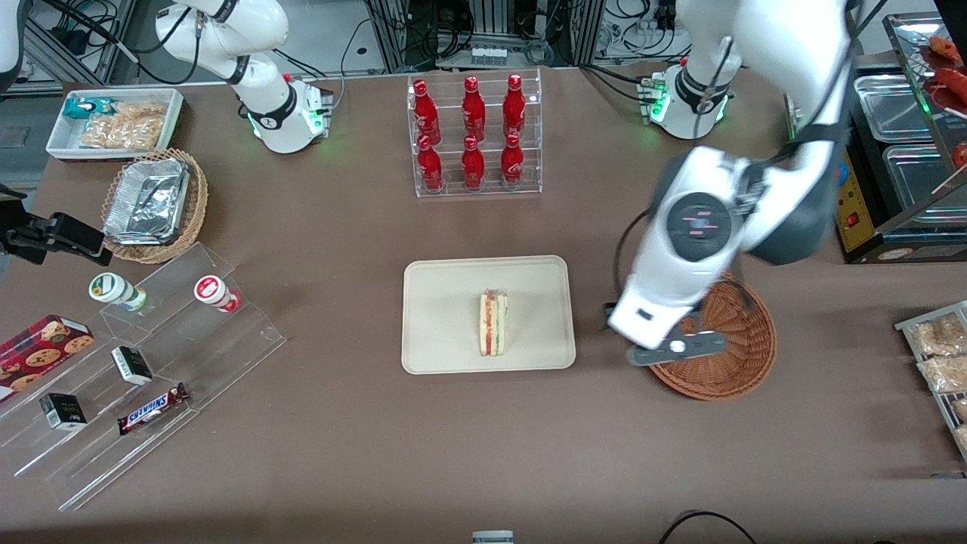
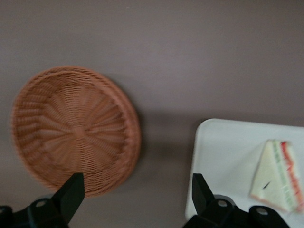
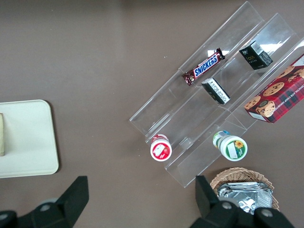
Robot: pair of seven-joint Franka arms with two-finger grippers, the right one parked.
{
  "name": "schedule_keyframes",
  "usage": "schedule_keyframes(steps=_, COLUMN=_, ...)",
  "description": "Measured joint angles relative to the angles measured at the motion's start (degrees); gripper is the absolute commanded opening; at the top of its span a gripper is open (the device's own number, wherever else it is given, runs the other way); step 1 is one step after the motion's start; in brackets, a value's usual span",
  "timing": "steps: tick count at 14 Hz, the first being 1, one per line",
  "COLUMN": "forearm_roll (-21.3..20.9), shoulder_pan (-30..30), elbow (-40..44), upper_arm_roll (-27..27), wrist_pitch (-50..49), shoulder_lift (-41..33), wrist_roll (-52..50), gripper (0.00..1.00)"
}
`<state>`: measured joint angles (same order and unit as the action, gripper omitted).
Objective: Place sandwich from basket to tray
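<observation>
With sandwich point(image 1: 493, 324) on tray point(image 1: 438, 302), pincer point(image 2: 137, 194) gapes above table.

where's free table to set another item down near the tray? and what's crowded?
Bare table lies between the tray and the bottle rack, and along the edge nearest the front camera. The tray has spare room around the sandwich. The basket holds nothing, but the gripper, fingers open, hangs above the strip between basket and tray. Crowded: the acrylic snack steps toward the parked arm's end.

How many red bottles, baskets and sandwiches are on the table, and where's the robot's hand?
Red bottles: 6
Baskets: 2, the reddish-brown basket and the tan foil basket
Sandwich: 1, on the tray
Total: 9
Gripper: open, above table between basket and tray
</observation>
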<state>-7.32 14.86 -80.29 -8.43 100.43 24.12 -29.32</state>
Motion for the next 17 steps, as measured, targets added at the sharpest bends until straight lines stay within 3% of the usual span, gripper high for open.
schedule_keyframes(steps=5, forearm_roll=2.8, shoulder_pan=-11.1, elbow=-0.5, upper_arm_roll=0.1, wrist_pitch=-14.8, shoulder_lift=-9.9, wrist_roll=15.7, gripper=1.0)
schedule_keyframes(steps=10, forearm_roll=2.8, shoulder_pan=-11.8, elbow=-3.4, upper_arm_roll=-0.3, wrist_pitch=-21.2, shoulder_lift=-17.9, wrist_roll=16.3, gripper=1.0)
schedule_keyframes(steps=17, forearm_roll=4.6, shoulder_pan=-13.3, elbow=-5.0, upper_arm_roll=-1.9, wrist_pitch=-21.0, shoulder_lift=-19.3, wrist_roll=16.1, gripper=1.0)
